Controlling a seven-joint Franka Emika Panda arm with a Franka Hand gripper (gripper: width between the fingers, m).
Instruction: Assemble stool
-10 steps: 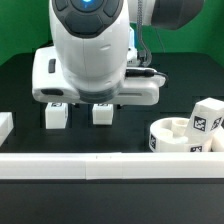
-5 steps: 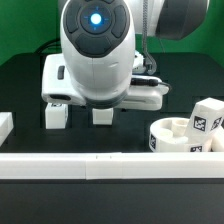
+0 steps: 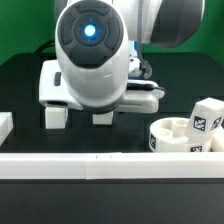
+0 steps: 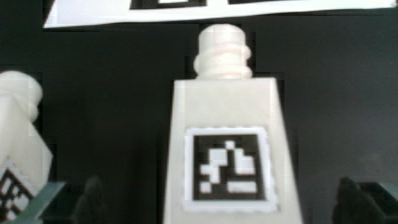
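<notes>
The gripper [image 4: 210, 204] is held wide open and nothing is grasped. Its dark fingertips [image 4: 63, 206] are seen on either side of one stool leg [image 4: 222, 140], apart from it. The jaws are probably set so because this leg is to be taken next, and the width leaves room around its blocky body. Its peg end is pointed toward the marker board [image 4: 214, 10]. A second leg [image 4: 18, 130] beside it is cut off by the frame edge.

The round seat [image 3: 178, 137] is found toward the exterior view's right of the arm, and a third leg [image 3: 207, 118] stands in the seat (its tag is turned to the camera). Well apart from the seat, a white block [image 3: 103, 115] and a neighbour block [image 3: 56, 115] are seen under the wrist. They seem to be the first two legs, and though the fingers are hidden by the bulky wrist, the one nearer the seat is straddled. The seat's lower part is covered by the long white rail [image 3: 100, 162].
</notes>
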